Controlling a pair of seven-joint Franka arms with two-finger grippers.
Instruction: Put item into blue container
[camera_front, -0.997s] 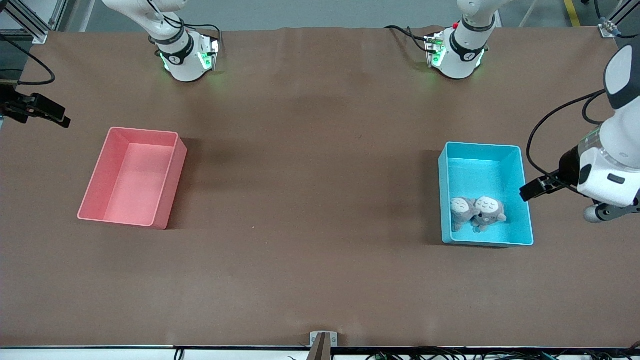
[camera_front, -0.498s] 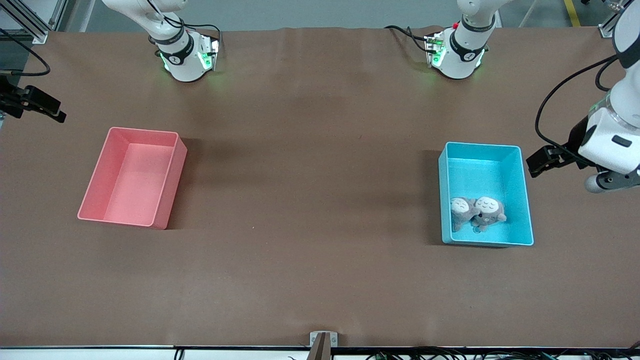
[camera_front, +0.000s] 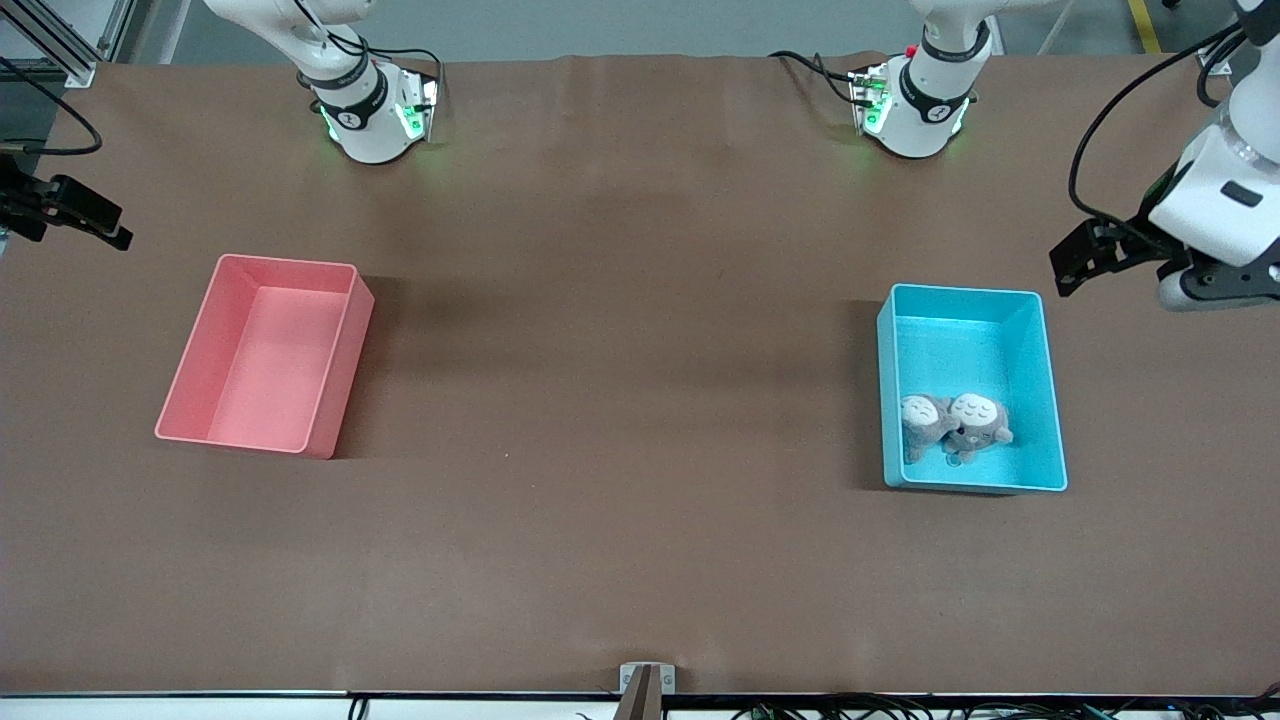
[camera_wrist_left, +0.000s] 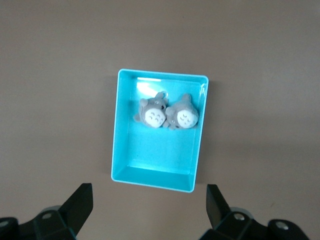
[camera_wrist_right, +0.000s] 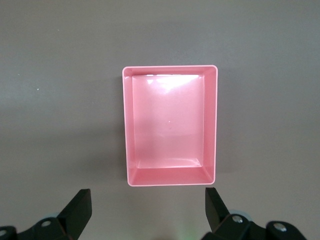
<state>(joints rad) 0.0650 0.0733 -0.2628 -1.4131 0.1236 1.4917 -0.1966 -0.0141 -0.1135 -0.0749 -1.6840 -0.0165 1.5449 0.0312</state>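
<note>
Front view: brown paper-covered table (camera_front: 620, 350), with a light blue rectangular plastic container (camera_front: 1053, 400) toward the left arm's end. Inside it, two small grey plush toys with white faces (camera_front: 955, 425), side by side and touching, in the part of the bin nearer the front camera. Toward the right arm's end, a pink rectangular plastic bin of the same shape (camera_front: 350, 350), nothing inside. Left gripper (camera_front: 1075, 258) up in the air over bare table just past the blue container's corner, holding nothing. Right gripper (camera_front: 85, 215) at the edge of the table by the right arm's end, well apart from the pink bin, also holding nothing. Two white arm bases with green lights along the top edge.

Left wrist view: looking straight down on the blue container (camera_wrist_left: 118, 130), both grey plush toys (camera_wrist_left: 167, 114) lying nearer one short wall, white faces up. Black fingers (camera_wrist_left: 77, 202) spread wide at the frame's edge, nothing between them, clear of the container.

Right wrist view: looking straight down on the pink bin (camera_wrist_right: 129, 130), its floor glossy and bare. Black fingers (camera_wrist_right: 77, 205) likewise spread wide, nothing between them, clear of the bin.
</note>
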